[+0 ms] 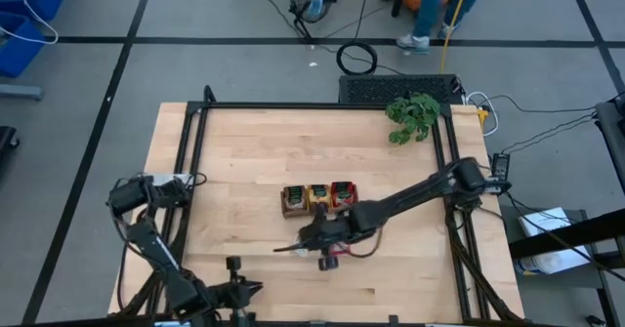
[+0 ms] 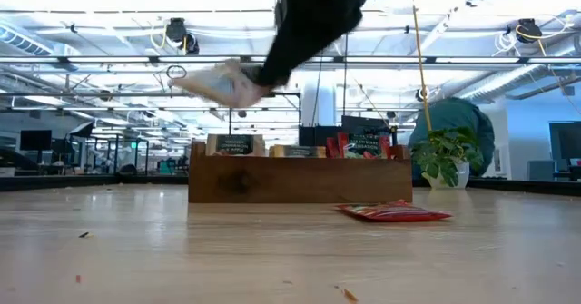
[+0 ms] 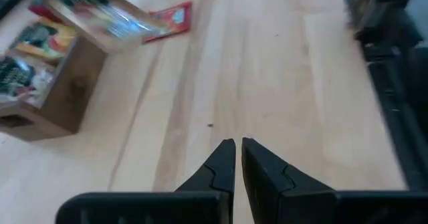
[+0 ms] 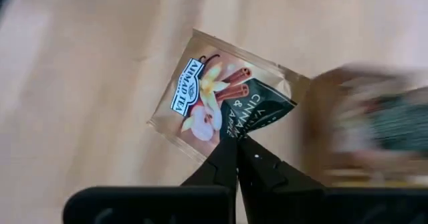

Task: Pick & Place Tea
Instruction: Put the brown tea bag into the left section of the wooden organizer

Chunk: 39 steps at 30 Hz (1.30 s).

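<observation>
So the wooden table (image 1: pixel 254 151) takes up most of the high view, with a dark frame round its edge. The right arm (image 1: pixel 420 192) reaches in across it from the right side, and the left arm (image 1: pixel 146 239) sits folded up at the near left corner, well away from everything.

Just beyond the right pincer (image 1: pixel 301 245) is the long brown tray (image 1: pixel 318 199) with three compartments, each stuffed with standing tea sachets (image 2: pixel 234 144). The leafy plant (image 1: pixel 412 115) is way off at the far right corner of the table, well apart from the pincer.

The right pincer itself is closed tight on the corner of one sachet, a Cinnamon & Apple sachet (image 4: pixel 224 93), cream with a dark green bit. From the low view that sachet (image 2: pixel 218 83) is up in the air, above the tray's left end, tilted, not touching the table.

The left pincer (image 3: pixel 239 148) has its fingers nearly together with only a thin slit between them and nothing in there, hovering over bare wood, far off from the tray.

Smallest thing: one red sachet (image 2: pixel 394 212) lying flat on the table in front of the tray, just beside the right pincer, in the high view partly under the arm.
</observation>
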Tool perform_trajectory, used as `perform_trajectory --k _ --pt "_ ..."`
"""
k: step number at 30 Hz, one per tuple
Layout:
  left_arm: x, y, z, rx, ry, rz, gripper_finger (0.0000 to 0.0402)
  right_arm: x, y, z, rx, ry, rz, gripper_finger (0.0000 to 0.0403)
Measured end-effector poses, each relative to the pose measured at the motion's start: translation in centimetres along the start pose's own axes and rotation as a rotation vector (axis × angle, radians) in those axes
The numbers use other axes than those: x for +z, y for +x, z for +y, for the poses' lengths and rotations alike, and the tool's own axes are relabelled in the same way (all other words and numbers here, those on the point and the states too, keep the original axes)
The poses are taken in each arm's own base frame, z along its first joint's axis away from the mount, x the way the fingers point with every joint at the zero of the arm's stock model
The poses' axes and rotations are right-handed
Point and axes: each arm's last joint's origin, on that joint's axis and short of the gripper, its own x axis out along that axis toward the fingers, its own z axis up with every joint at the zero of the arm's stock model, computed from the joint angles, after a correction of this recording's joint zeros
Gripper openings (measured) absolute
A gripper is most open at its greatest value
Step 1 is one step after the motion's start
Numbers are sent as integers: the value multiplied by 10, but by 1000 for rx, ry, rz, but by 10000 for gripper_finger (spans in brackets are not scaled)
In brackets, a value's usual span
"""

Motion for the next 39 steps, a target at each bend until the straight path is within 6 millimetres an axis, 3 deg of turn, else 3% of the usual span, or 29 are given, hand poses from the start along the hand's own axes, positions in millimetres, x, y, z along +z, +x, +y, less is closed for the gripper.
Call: perform_trajectory --k 3,7,13,16,21,29,33,39 --pt "-4 3 3 25 -9 -4 35 6 -18 -7 -160 -134 -46 0" --pt "-7 9 8 46 -35 3 35 12 -20 -24 -268 -281 -60 0" --pt "-18 15 15 61 -61 35 35 2 5 -57 -347 -405 75 0" --pt "-25 17 19 73 -73 47 35 4 11 -64 -382 -474 78 0" --pt "-34 20 23 68 -78 88 35 6 28 -59 -460 -635 81 0" --pt "-39 21 25 73 -87 99 35 -2 34 -61 -595 -733 235 0" --pt "-38 21 25 72 -89 97 35 -1 33 -60 -608 -743 232 0" --pt "-37 21 23 57 -93 92 35 -7 49 -50 -603 -844 276 0"
